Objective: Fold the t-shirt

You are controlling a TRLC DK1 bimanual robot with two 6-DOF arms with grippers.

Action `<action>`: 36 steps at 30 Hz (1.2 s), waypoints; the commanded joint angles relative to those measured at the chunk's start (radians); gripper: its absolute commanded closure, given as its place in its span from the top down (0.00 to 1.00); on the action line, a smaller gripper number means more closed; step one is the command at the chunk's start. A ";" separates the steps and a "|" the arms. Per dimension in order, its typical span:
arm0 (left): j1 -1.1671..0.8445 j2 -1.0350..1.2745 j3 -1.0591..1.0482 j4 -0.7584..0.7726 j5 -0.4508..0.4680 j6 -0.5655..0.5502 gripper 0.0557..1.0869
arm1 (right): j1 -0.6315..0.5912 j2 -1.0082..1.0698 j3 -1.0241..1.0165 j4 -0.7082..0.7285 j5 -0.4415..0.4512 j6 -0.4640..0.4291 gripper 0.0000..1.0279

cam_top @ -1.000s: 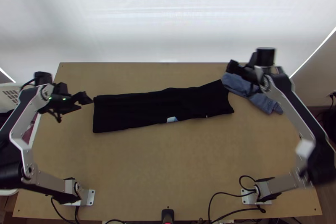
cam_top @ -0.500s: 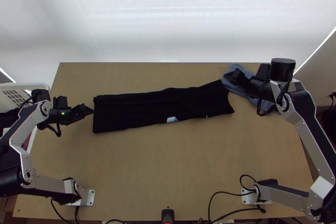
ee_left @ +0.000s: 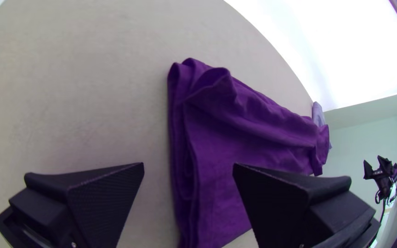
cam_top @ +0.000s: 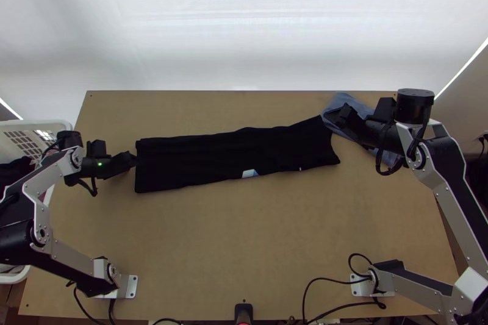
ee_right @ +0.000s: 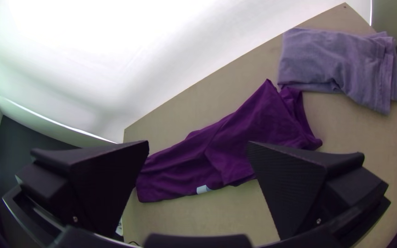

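- Dark t-shirt [cam_top: 232, 154] lies in a long, narrow folded strip across the middle of the frame in the top view, its long axis running left to right and climbing slightly toward the right, on the wooden tabletop [cam_top: 244, 233].
- At the strip's left end, the left arm's tool [ee_left: 189, 164] stands with fingers spread; its wrist view shows the layered end edge running between them, one finger on the cloth side, the other on the bare side. Whether they touch fabric, I cannot tell.
- From that tool, the shirt stretches away rightward; the left arm is plainly nearer this end.
- Toward the upper right, the right arm's tool [ee_right: 198, 142], also spread and holding nothing, stands just beyond the shirt's other end, near a blue-grey cloth [ee_right: 322, 59].
- The likely next step, to this onlooker: pinch the left end and fold it rightward along the strip. Catching too few layers could open the fold.
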 commanded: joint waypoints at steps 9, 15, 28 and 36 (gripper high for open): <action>-0.244 0.038 -0.032 0.071 -0.032 -0.166 0.92 | 0.009 -0.031 0.014 -0.014 -0.010 0.036 0.96; -0.255 0.018 -0.059 0.115 -0.065 -0.206 0.44 | 0.008 -0.059 -0.013 -0.015 -0.010 0.036 0.96; 0.188 -0.016 0.070 -0.138 -0.065 0.073 0.04 | 0.006 -0.088 -0.064 -0.001 -0.010 0.031 0.96; 0.268 -0.168 0.174 -0.372 -0.042 0.153 0.04 | 0.005 -0.088 -0.079 0.006 -0.008 0.031 0.96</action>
